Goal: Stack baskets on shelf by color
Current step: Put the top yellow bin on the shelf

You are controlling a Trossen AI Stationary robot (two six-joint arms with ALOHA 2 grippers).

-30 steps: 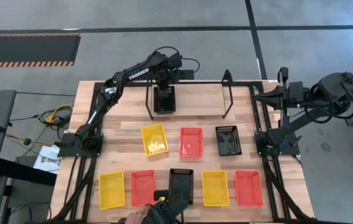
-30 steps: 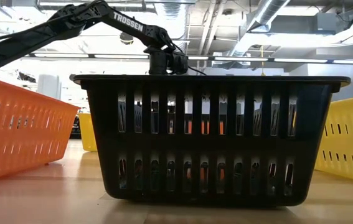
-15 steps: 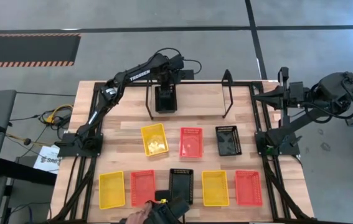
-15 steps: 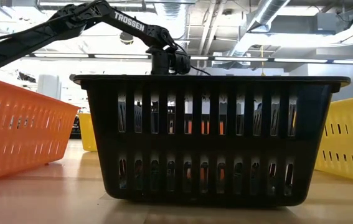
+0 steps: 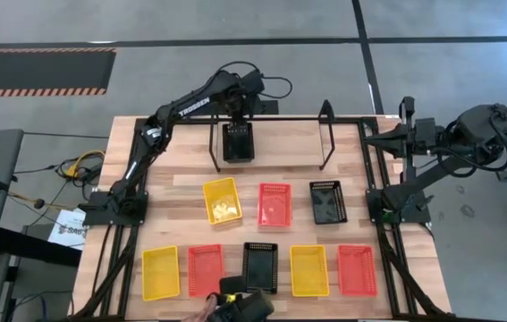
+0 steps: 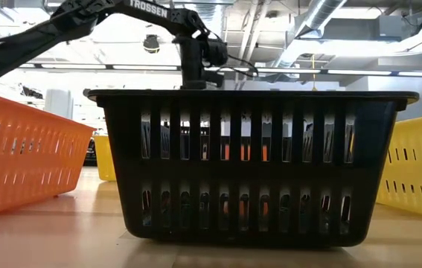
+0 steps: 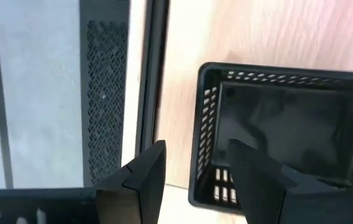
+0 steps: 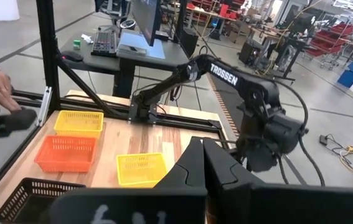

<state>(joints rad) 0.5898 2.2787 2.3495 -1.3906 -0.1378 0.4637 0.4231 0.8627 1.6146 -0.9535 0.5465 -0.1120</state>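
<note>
A black basket [image 5: 238, 143] rests on the left end of the shelf [image 5: 326, 136], at the table's far side. My left gripper [image 5: 237, 121] hangs open just above that basket's far end [image 7: 208, 134], pointing down and clear of it. In the middle row lie a yellow basket [image 5: 221, 199], a red one [image 5: 274, 202] and a black one [image 5: 327, 200]. Several more lie in the near row, among them a yellow [image 5: 161, 272] and a black one [image 5: 260, 266]. My right gripper [image 8: 204, 163] is shut and waits high at the table's right side.
A person's hand [image 5: 235, 309] with a dark object is at the near edge. The larger black rail frame [image 5: 371, 170] borders the table on both sides. The low view is filled by the near black basket [image 6: 251, 167], with an orange one [image 6: 17, 156] and a yellow one [image 6: 419, 171] beside it.
My left gripper has risen from the black basket, which stays on the shelf's left end. The person's hand at the near edge has drawn back a little.
</note>
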